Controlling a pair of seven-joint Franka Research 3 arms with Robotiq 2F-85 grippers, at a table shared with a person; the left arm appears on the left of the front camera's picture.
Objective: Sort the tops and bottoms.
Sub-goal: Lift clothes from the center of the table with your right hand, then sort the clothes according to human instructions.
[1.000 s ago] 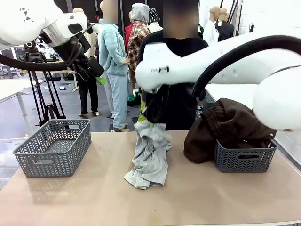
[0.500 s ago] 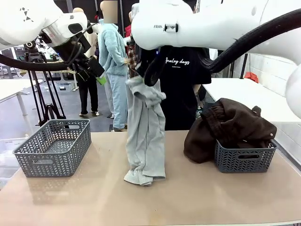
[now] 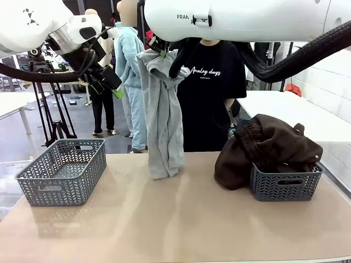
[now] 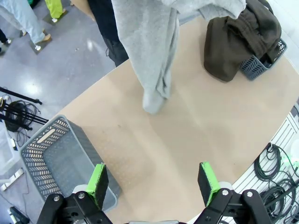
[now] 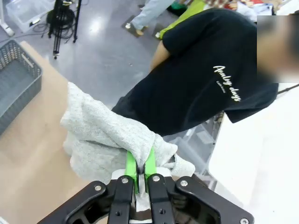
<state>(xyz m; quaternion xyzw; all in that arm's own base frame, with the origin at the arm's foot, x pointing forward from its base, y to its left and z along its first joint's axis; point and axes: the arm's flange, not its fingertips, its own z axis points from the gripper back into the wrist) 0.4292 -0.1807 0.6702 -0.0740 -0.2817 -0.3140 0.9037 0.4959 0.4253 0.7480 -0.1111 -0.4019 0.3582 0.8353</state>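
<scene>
Right gripper [image 5: 140, 173], jaws clamped on a fold of the grey T-shirt [image 3: 163, 118], has hoisted the garment high over the table [image 3: 181, 224]: a second ago the shirt lay heaped on the table in front of the person, half a second ago its hem still dragged, and now it hangs full length, the hem at most brushing the surface. That lift frees the top for carrying, probably toward the empty basket [image 3: 63, 170], which stands well to the left of the shirt. To the shirt's right, the brown trousers [image 3: 263, 148] spill over the rim of the second basket [image 3: 285, 183], so the bottoms look already sorted, though the black pair cannot be made out. Left gripper [image 4: 153, 179] hangs high above the empty basket, jaws wide apart and holding nothing. Behind the shirt, the person's black T-shirt [image 3: 216, 93] reads "Analog days" in white script, with a smaller line beneath too fine to read; the right arm [image 3: 241, 19] carries part of its maker's name, "FRAN"
</scene>
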